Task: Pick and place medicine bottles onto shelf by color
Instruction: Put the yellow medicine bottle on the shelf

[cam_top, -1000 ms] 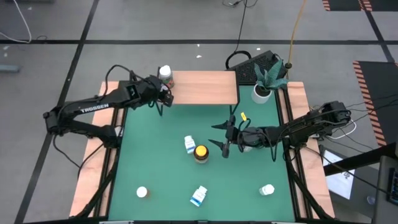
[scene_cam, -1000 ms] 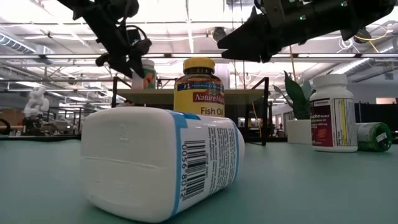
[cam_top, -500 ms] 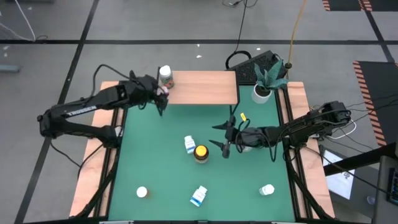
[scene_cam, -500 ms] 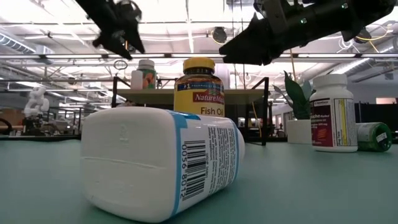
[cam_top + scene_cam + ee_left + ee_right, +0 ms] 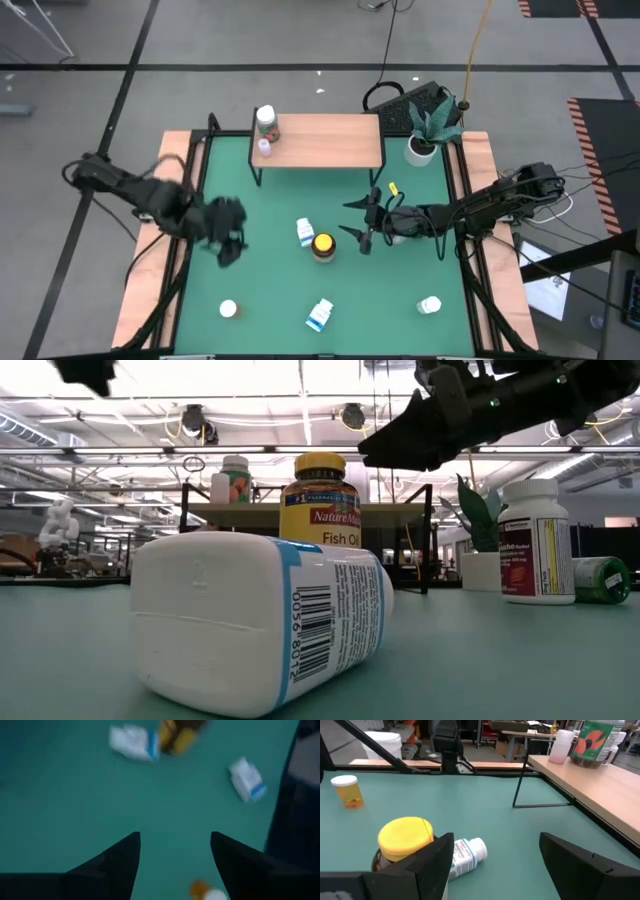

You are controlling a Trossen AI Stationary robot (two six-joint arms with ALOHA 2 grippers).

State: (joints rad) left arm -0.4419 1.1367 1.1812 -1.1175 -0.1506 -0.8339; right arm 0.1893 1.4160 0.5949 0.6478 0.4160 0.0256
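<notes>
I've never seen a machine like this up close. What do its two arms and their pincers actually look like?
Both are slim, jointed arms in dark black, with loose black cables looping along them. Each ends in a two-finger gripper: the left gripper and the right gripper both show as two flat, dark fingers tapering to wedge-shaped points. No lettering is readable on them in these views.

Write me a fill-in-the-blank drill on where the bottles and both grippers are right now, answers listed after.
1. The shelf holds ____ bottles, both at its left end.
2. The amber bottle has a ____ lid.
3. The right gripper hovers open near the amber bottle and holds ____.
4. The left gripper is over the ____ mat, away from the shelf.

Answers: two; yellow; nothing; green
</notes>
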